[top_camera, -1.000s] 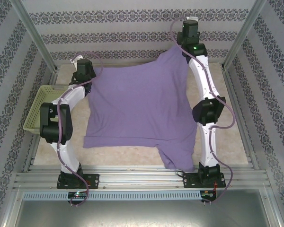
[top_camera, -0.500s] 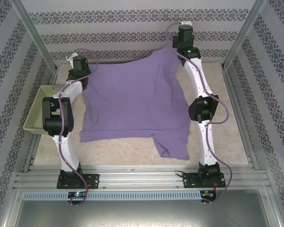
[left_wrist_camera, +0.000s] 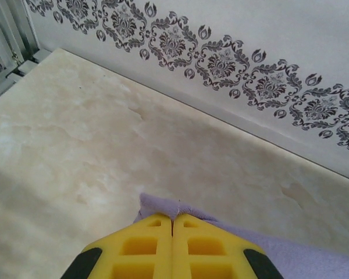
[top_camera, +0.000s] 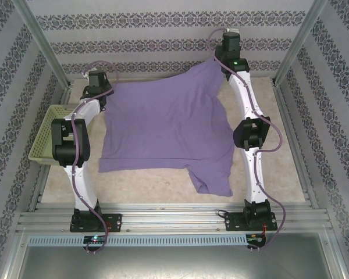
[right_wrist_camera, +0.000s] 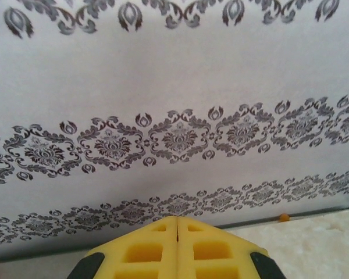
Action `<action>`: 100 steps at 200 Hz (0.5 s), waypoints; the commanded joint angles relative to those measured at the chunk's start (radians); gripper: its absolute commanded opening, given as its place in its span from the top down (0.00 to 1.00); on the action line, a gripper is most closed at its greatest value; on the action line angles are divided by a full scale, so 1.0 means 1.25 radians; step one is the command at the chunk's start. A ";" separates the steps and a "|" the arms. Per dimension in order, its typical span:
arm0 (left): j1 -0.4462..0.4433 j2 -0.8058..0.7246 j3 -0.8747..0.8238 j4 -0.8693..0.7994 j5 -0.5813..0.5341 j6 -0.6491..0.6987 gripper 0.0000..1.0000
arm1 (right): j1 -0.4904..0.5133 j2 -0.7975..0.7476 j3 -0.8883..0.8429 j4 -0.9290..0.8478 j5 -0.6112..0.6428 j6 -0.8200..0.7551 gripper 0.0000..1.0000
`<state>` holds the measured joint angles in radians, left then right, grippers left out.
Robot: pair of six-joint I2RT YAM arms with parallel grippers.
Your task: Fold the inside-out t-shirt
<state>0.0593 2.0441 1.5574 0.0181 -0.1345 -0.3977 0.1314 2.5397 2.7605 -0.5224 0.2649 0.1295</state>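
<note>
Now the left tool [left_wrist_camera: 173, 217] and right tool [right_wrist_camera: 178, 219] clamp the spread, plain lavender t-shirt [top_camera: 163, 125].

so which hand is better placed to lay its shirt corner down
Left, probably: the left hand pinches the t-shirt low over the table, while the right hand holds its corner raised, facing the wall.

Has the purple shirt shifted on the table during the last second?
Yes. The t-shirt has slid toward the far wall: its near sleeve, earlier almost at the metal rail, now lies clear of it.
</note>
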 commanded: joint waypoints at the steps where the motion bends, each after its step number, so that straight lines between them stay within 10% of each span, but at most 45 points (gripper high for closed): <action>1: 0.011 -0.084 -0.037 -0.018 0.039 -0.041 1.00 | -0.004 -0.109 -0.030 -0.034 -0.011 0.026 1.00; 100: -0.070 -0.739 -0.349 -0.019 -0.006 -0.124 1.00 | 0.130 -0.854 -0.692 0.184 0.134 -0.018 1.00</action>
<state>-0.0116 1.3094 1.1496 0.0231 -0.0776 -0.5331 0.2848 1.6447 1.9419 -0.3748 0.3344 0.1268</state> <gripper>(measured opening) 0.039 0.051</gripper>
